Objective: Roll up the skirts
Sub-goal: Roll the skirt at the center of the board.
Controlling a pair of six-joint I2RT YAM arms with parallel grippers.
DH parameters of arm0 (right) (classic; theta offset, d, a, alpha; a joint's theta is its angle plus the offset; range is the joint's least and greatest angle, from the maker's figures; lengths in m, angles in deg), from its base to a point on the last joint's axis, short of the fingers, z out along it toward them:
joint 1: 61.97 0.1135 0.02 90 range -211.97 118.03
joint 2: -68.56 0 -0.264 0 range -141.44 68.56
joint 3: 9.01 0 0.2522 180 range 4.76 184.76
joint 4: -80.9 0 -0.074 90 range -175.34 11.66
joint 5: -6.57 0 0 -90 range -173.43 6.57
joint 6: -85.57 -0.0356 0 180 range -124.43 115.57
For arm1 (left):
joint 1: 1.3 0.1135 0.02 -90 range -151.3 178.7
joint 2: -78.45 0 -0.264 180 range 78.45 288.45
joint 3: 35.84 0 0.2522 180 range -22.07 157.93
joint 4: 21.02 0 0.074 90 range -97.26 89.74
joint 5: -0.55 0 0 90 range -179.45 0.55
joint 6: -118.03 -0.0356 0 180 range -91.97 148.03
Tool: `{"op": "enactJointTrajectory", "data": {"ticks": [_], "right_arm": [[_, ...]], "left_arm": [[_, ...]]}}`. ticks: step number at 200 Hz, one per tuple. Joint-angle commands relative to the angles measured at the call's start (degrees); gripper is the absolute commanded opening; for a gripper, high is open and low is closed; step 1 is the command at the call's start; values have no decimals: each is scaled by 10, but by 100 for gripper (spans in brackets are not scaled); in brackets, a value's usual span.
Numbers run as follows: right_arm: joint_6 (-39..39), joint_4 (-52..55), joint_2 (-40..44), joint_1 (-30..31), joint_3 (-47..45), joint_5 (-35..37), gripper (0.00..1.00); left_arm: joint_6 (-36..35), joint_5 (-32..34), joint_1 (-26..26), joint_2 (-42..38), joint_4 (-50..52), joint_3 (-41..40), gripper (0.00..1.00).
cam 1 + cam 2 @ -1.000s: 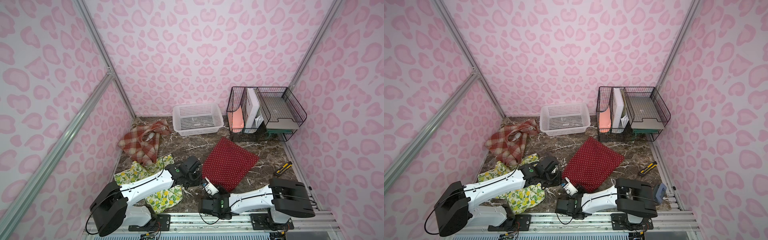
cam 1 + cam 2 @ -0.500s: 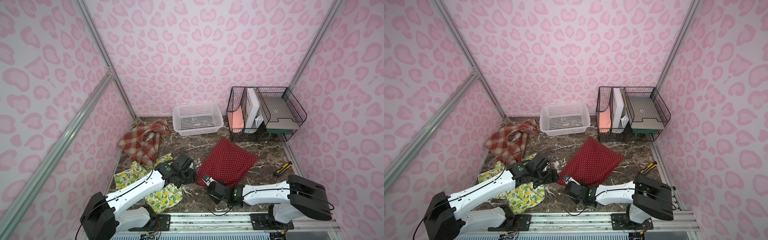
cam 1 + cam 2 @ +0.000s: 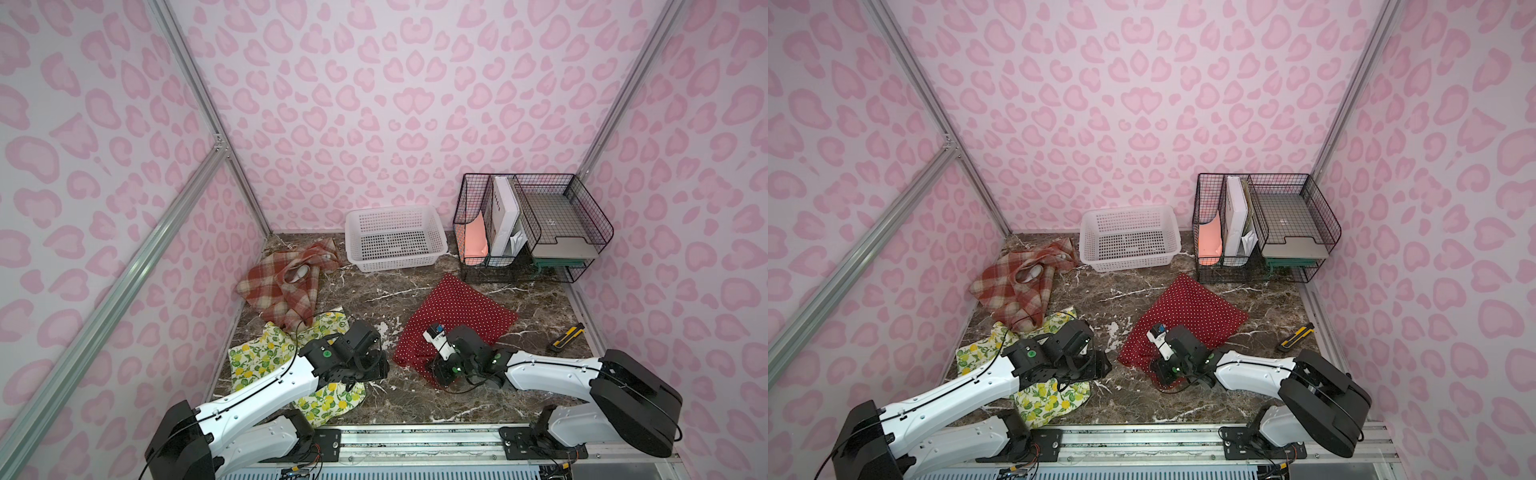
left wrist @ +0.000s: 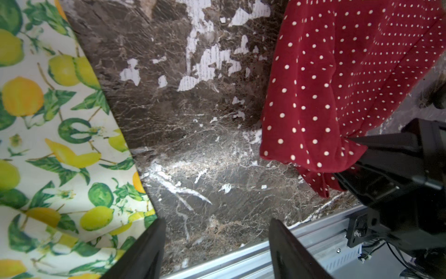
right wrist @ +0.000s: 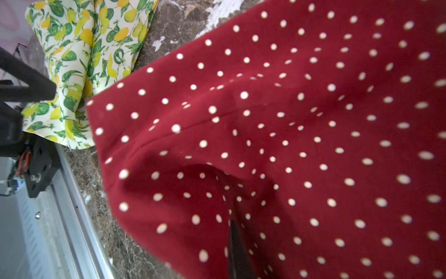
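The red polka-dot skirt (image 3: 461,320) (image 3: 1192,311) lies right of centre, its near corner bunched and raised. My right gripper (image 3: 441,372) (image 3: 1163,374) (image 5: 233,227) is shut on that corner, with red cloth draped over its fingers. To its left my left gripper (image 3: 380,366) (image 3: 1105,365) (image 4: 217,241) stands open over bare marble, between the lemon-print skirt (image 3: 266,353) (image 3: 1054,399) (image 4: 48,145) and the red skirt (image 4: 337,84), holding nothing. The plaid skirt (image 3: 282,286) (image 3: 1017,286) lies crumpled at the back left, its edge over the lemon one.
A white lattice basket (image 3: 395,239) stands at the back centre. A black wire organiser (image 3: 532,224) with papers fills the back right corner. A yellow-black utility knife (image 3: 567,336) lies by the right wall. An aluminium rail (image 3: 415,440) runs along the front edge.
My left gripper has opened and drawn back a little to the left, away from the red skirt. My right gripper has turned almost on the spot and is now shut on the skirt's corner.
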Motion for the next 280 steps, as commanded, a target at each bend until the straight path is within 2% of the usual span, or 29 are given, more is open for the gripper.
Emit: {"op": "enactJointTrajectory", "data": {"ticks": [1, 54, 86, 103, 132, 155, 200, 241, 280], "right_arm": [[-29, -46, -10, -43, -18, -102, 0], [-34, -78, -23, -87, -19, -174, 0], [-38, -83, -28, -107, -15, -208, 0], [-34, -82, -37, -118, -12, -223, 0], [-29, -73, -44, -129, -5, -224, 0], [-32, -82, -50, -130, -6, -227, 0], [-34, -92, -59, -130, -13, -225, 0], [-29, -84, -53, -131, -15, -214, 0], [-22, -69, -58, -134, -18, -202, 0]], "left_arm": [[7, 11, -13, 14, -32, 3, 68], [8, 23, -51, 86, -81, 16, 47], [5, 34, -59, 134, -97, 28, 25], [6, 34, -65, 155, -112, 27, 18], [6, 51, -69, 182, -118, 27, 13], [6, 44, -70, 200, -153, 24, 14], [-13, 16, -72, 240, -199, 77, 23], [-27, 43, -73, 275, -198, 104, 31], [-12, 63, -69, 317, -209, 122, 37]]}}
